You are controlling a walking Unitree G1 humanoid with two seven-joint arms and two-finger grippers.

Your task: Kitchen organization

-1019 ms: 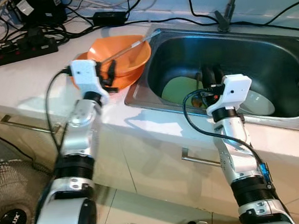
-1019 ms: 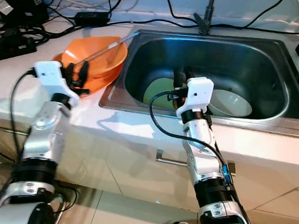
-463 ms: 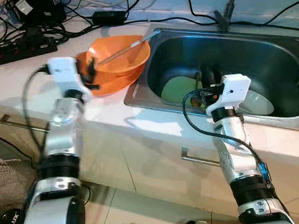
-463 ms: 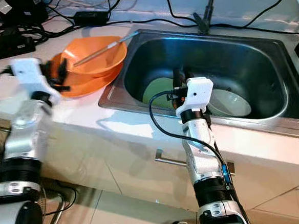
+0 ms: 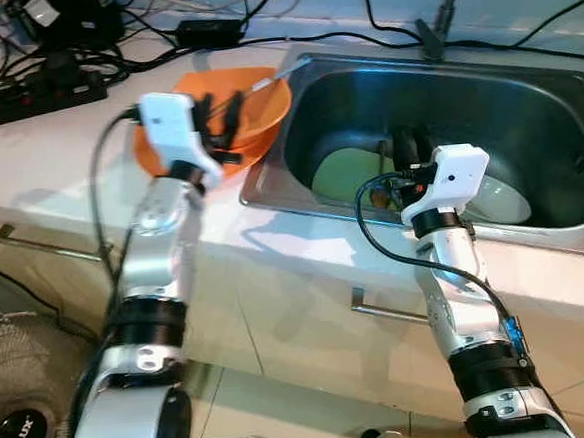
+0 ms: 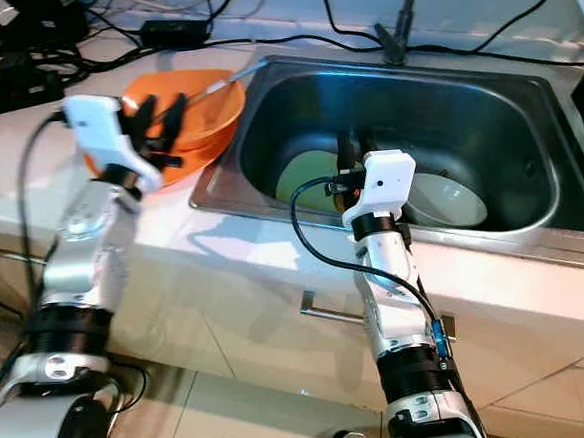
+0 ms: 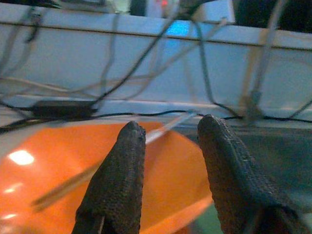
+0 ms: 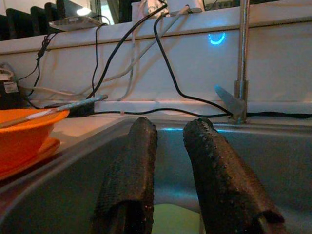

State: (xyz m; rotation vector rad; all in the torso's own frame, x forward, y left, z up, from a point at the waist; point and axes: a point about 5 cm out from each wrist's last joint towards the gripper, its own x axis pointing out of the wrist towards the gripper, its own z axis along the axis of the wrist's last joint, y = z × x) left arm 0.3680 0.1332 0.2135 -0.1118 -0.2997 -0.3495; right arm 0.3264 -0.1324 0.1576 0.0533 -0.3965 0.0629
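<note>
Left eye view: left gripper [image 5: 223,124] hovers at the near rim of the orange plastic bowl [image 5: 254,106], which sits on a flat orange plate [image 5: 147,154] on the pale counter [image 5: 56,145], just beside the stainless steel sink [image 5: 565,110]. Fingers parted, nothing held. A thin metal utensil [image 5: 267,80] leans out over the bowl's rim towards the sink.

Right eye view: right gripper [image 6: 352,150] hovers above the sink over a pale green plate [image 6: 304,178], next to a white bowl [image 6: 451,200].

Left wrist view: fingers [image 7: 119,190] spread, bowl and utensil between them, no contact yet. Judgement: straddle the rim wall before closing; keep clear of the utensil so it does not tip out.

Right wrist view: fingers [image 8: 131,180] slightly apart, empty. This view adds the tap stem [image 8: 241,58] and wall cables.
</note>
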